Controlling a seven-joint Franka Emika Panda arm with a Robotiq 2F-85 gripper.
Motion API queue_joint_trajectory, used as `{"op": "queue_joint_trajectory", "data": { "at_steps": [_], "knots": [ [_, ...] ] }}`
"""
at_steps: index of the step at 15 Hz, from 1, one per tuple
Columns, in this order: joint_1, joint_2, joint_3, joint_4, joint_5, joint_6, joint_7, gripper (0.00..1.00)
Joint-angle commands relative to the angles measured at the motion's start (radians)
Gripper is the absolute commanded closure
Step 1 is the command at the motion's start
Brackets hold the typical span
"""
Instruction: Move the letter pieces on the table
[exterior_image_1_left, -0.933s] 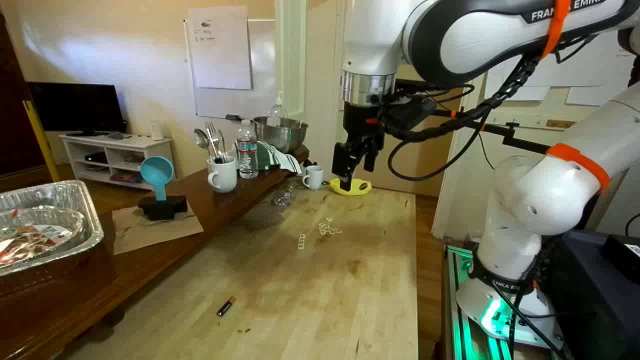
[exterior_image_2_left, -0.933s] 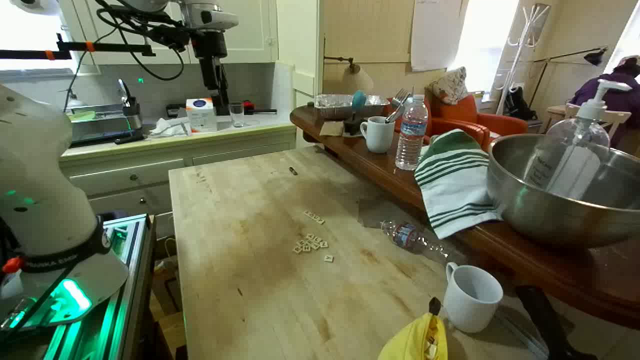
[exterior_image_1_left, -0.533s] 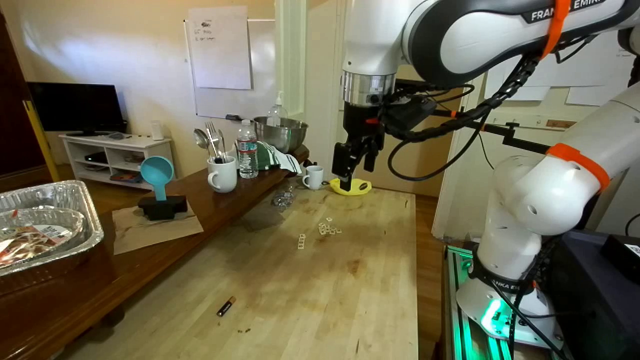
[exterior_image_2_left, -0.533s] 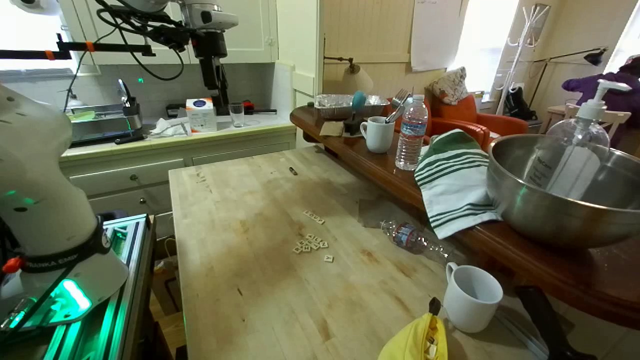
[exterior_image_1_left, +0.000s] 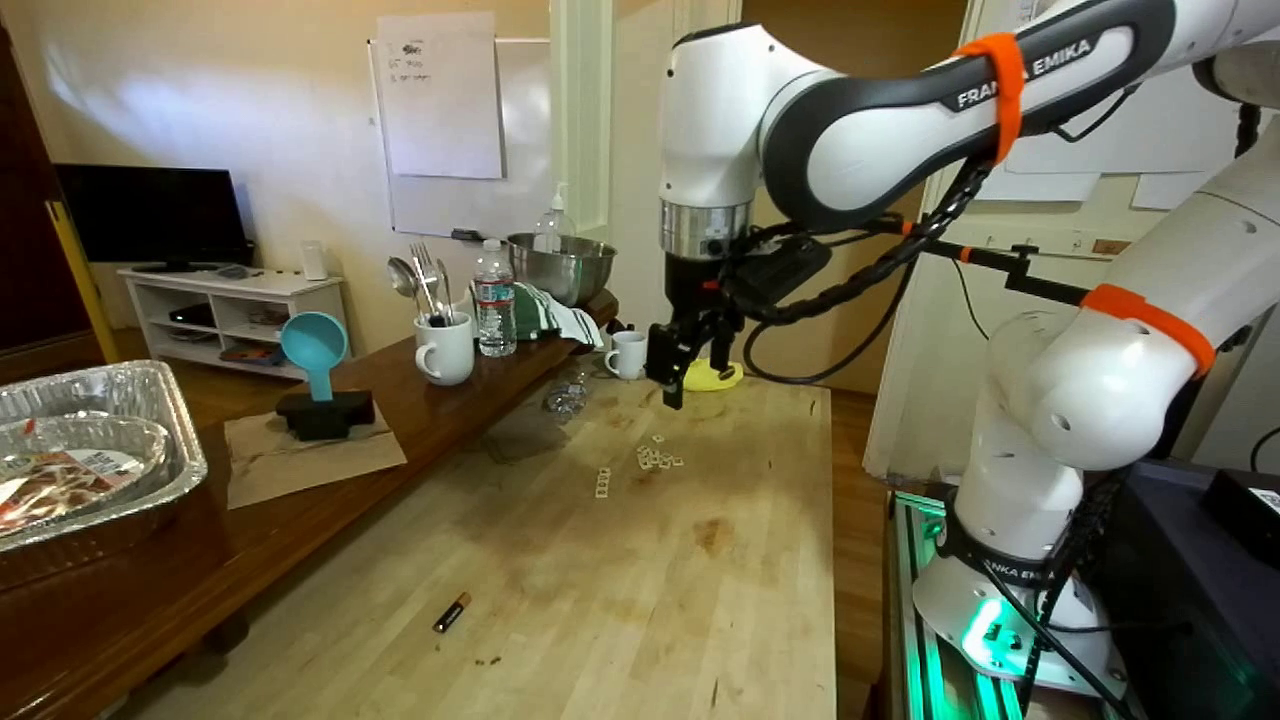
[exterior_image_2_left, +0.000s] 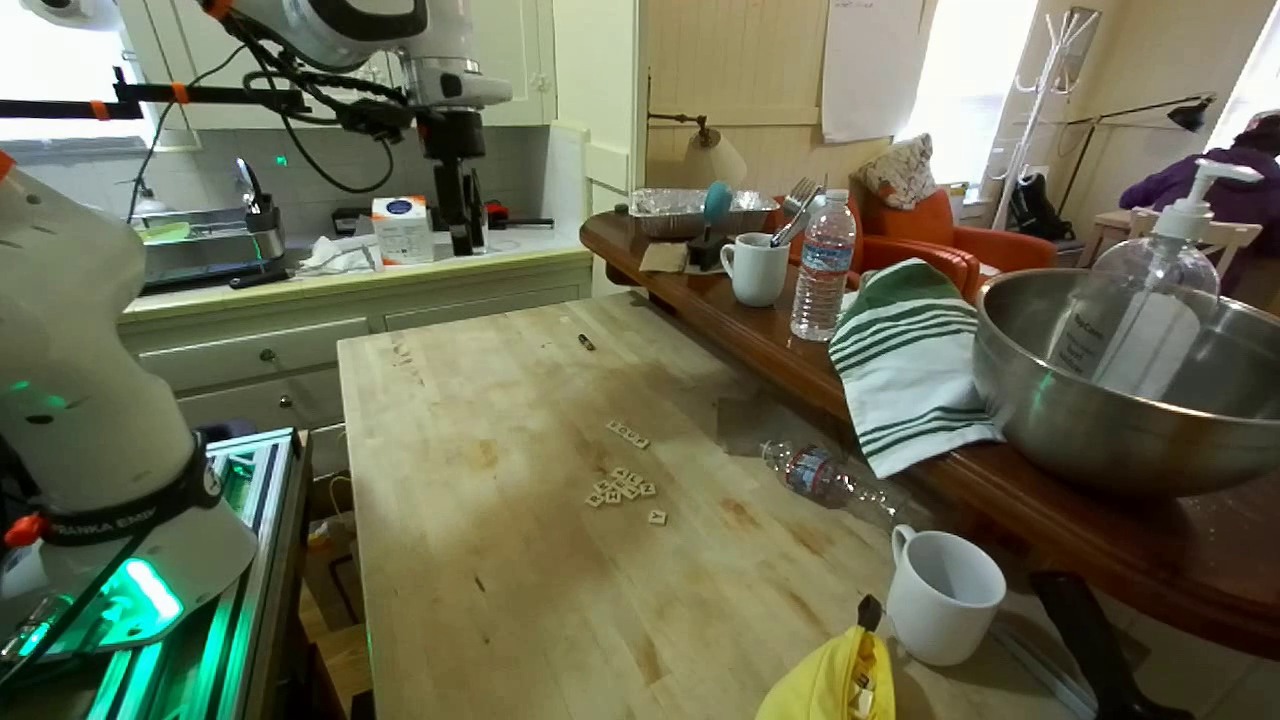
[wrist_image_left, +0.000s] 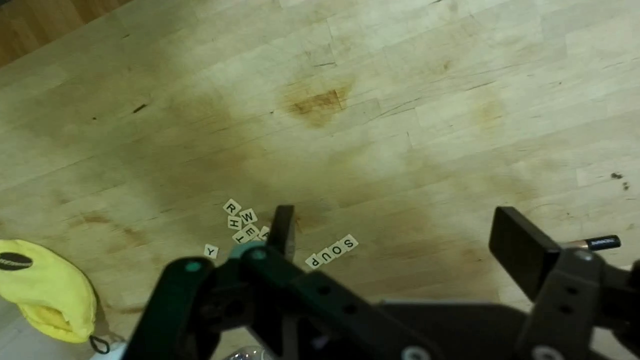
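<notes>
The light-wood tabletop (exterior_image_1_left: 740, 600) is streaked and stained brown, and a yellow, banana-shaped pouch (wrist_image_left: 45, 290) lies on it. A white mug (exterior_image_2_left: 945, 600) stands just beside the pouch, a clear bottle (exterior_image_2_left: 815, 473) on its side near it. The letter pieces (exterior_image_2_left: 634, 480) lie flat: a lone Y (wrist_image_left: 211, 251) nearest the pouch, then a loose cluster (wrist_image_left: 249, 231), then a row (wrist_image_left: 336, 249) spelling SOUP. Well apart from the pouch, past that row, lies a battery (wrist_image_left: 597, 243). The gripper (exterior_image_1_left: 697, 387) hangs above the tabletop, covering part of the pouch in an exterior view, its fingers (wrist_image_left: 522, 250) spread wide in the wrist view.
</notes>
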Motion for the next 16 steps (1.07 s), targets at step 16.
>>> {"op": "queue_joint_trajectory", "data": {
  "at_steps": [16],
  "knots": [
    [0.015,0.305,-0.263,0.019,-0.013,0.154,-0.468,0.0]
  ]
}}
